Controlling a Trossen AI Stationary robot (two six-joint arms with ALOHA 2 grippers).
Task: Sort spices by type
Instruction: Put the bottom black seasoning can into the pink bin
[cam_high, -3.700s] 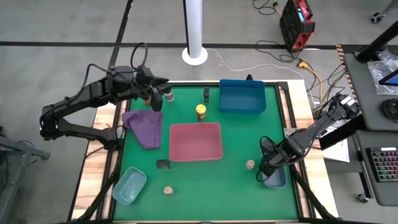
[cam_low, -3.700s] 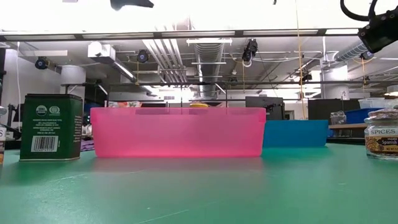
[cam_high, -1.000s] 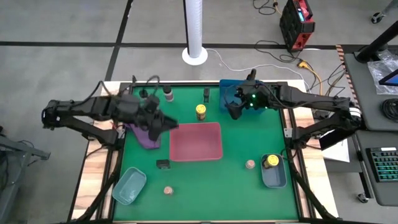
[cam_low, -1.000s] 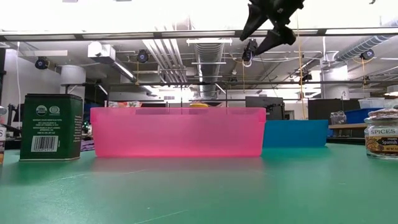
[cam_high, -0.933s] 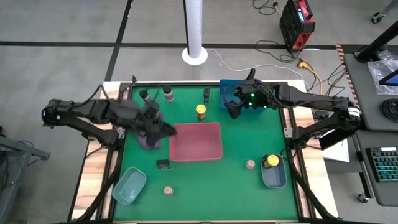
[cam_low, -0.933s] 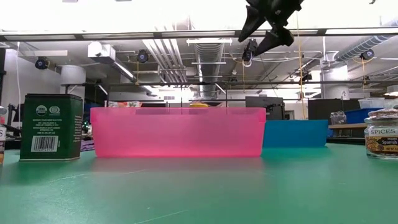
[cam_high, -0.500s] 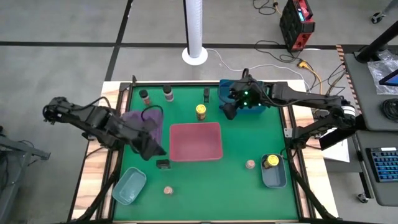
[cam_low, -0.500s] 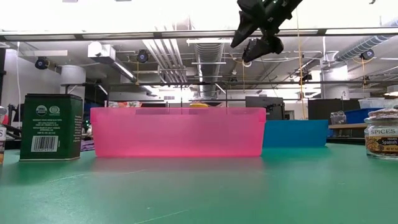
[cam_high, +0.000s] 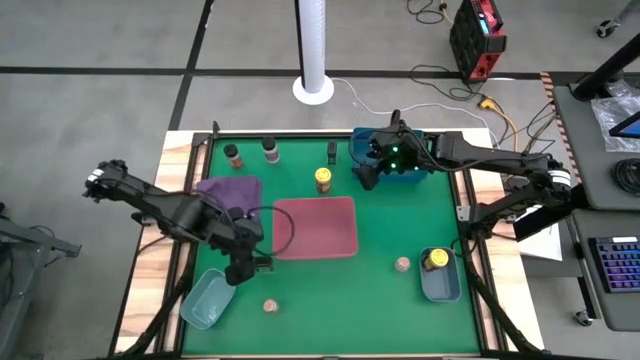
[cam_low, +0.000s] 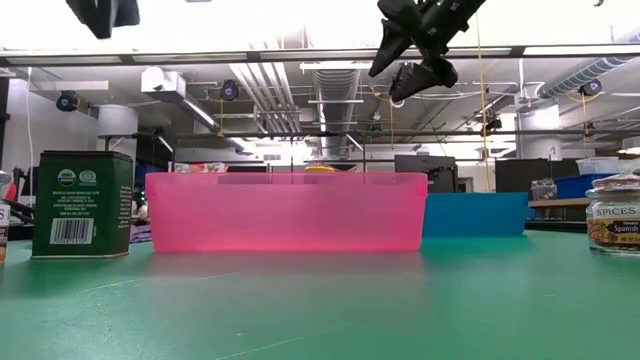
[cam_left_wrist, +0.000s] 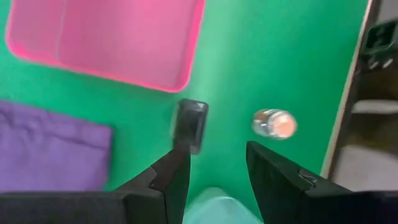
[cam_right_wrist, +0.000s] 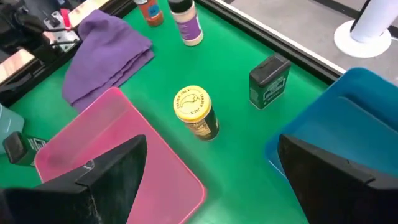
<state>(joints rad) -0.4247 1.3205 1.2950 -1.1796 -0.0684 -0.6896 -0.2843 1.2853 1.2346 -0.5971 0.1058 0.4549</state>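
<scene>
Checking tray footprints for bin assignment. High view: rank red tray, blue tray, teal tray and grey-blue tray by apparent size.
1. Red tray, largest.
2. Blue tray, partly covered by the right gripper, so its full outline is unclear.
3. Teal tray and grey-blue tray: look alike, not ranked; the grey-blue one holds a yellow-capped jar.

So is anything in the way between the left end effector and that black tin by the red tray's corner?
Nothing visible. The left end effector hangs open above the black tin, with only bare green mat between them in the left wrist view. The red tray and purple cloth sit off to the sides.
</scene>
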